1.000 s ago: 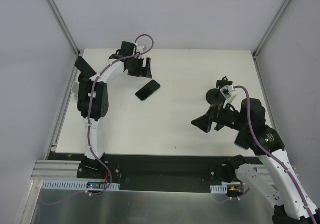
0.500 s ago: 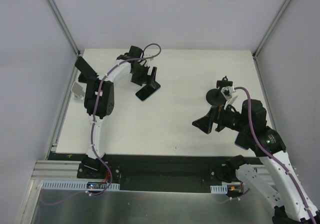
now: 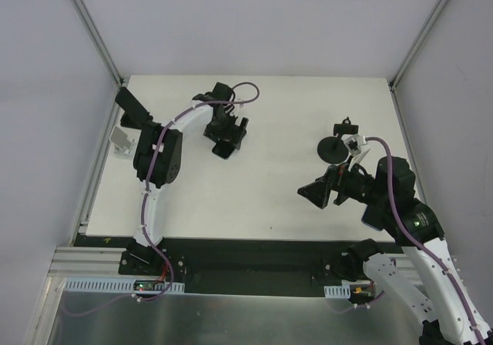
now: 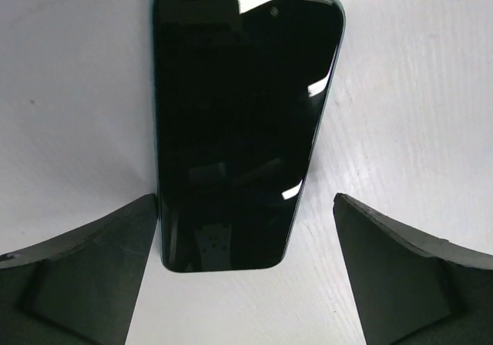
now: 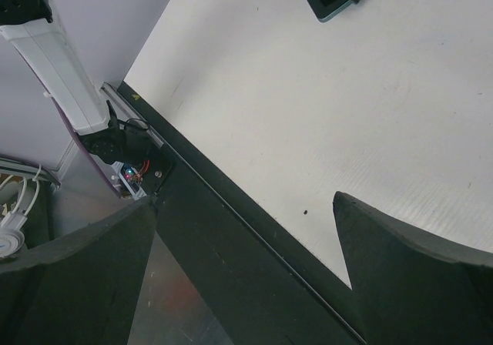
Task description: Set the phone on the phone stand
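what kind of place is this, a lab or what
Most likely a robotics lab test cell: a white table boxed in by plain panels on metal posts, the left arm and right arm bolted at its near edge, and a phone laid out to handle.

The phone (image 4: 243,122) lies flat on the table (image 4: 416,91), between the left hand's (image 4: 246,202) fingers (image 4: 92,268).
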Robot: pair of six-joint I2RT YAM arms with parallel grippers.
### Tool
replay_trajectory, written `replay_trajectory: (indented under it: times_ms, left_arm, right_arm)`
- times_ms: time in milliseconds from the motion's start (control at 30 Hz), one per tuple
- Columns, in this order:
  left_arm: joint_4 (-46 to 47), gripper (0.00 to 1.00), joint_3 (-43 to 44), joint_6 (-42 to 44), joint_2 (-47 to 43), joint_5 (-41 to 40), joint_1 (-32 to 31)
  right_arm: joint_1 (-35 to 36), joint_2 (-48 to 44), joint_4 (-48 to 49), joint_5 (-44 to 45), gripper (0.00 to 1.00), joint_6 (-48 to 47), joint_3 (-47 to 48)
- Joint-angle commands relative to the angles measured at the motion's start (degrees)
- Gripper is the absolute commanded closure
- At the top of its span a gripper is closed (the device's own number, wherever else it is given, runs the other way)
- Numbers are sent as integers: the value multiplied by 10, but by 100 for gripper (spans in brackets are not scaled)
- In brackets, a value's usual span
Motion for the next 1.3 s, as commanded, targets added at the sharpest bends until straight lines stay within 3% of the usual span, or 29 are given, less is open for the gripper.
replay_trajectory:
  times_ms: [0, 167, 400, 533, 567, 667, 800, 900, 967, 1000, 1100, 1133, 1233, 1267]
  left_arm:
    - [-43, 4, -48, -28, -17, -128, -54]
    - [-51, 7, -52, -54, 2, -188, -85]
    - [-76, 23, -36, -90, 33, -197, -96]
    - [-87, 53, -33, -90, 35, -189, -96]
    - [-88, 65, -32, -89, 36, -185, -96]
    - [-90, 81, -31, -88, 30, -153, -96]
    - [-89, 95, -47, -92, 15, -92, -96]
    - [-80, 99, -72, -104, -6, -70, -96]
    - [-69, 96, -94, -110, -40, -64, -96]
    - [-56, 84, -116, -115, -55, -65, -96]
    - [-36, 63, -142, -128, -115, -72, -96]
    - [-31, 46, -147, -131, -141, -70, -96]
    - [-20, 26, -147, -146, -174, -80, -90]
    - [-19, 23, -144, -157, -176, -90, -87]
  right_arm:
    - [-2, -11, 20, 0, 0, 9, -1]
    - [-2, -17, 26, -6, 0, 19, -8]
    - [-2, -3, 4, 14, 0, 38, -14]
    - [-2, 8, -8, 32, 0, 41, -16]
    - [-2, 9, -9, 36, 0, 42, -18]
    - [-2, 16, -8, 58, 0, 53, -31]
    - [-3, 63, -6, 88, 0, 79, -52]
    - [-2, 105, 17, 75, 1, 102, -65]
    - [-2, 120, 35, 49, 2, 113, -70]
    - [-2, 125, 51, 44, 3, 116, -74]
    - [-2, 126, 65, 51, 3, 116, -78]
    - [-1, 125, 67, 57, 3, 115, -78]
    - [-3, 122, 65, 63, 3, 109, -76]
    - [-3, 122, 64, 62, 3, 109, -75]
